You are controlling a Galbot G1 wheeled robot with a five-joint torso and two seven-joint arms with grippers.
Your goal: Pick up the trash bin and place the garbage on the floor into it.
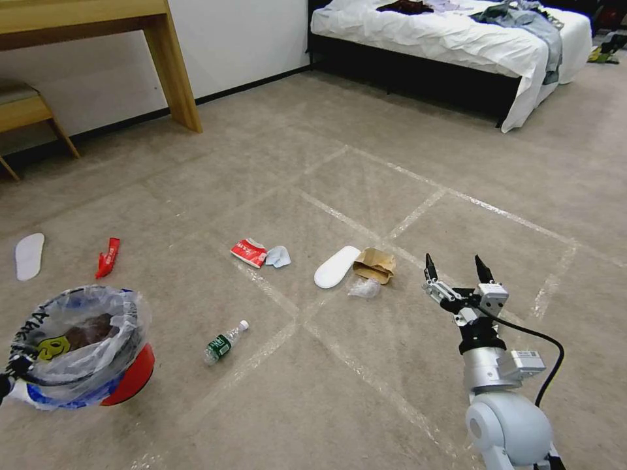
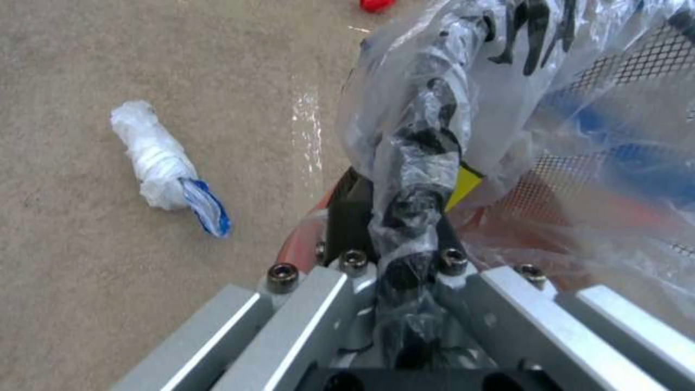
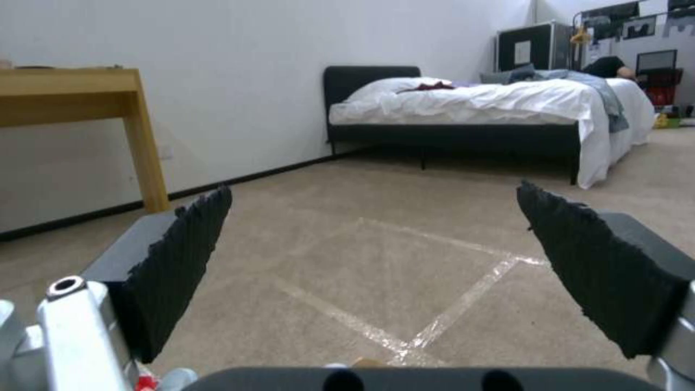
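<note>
With the left gripper (image 2: 405, 217) clamped on the rim of the trash bin (image 1: 124, 382), the right gripper (image 1: 457, 267), its fingers spread wide just beyond the crumpled paper bag (image 1: 375, 264) from the bin, would do best to drop squarely over that bag before closing.

Room furnishings standing along the far wall.
A bed (image 1: 450, 39) with white bedding and a dark frame is sitting at the far right, clothing (image 1: 529, 23) lying across it; a wooden surface (image 1: 98, 26) is standing against the white wall (image 1: 241, 46), a wooden stool (image 1: 26, 111) beside it.
</note>
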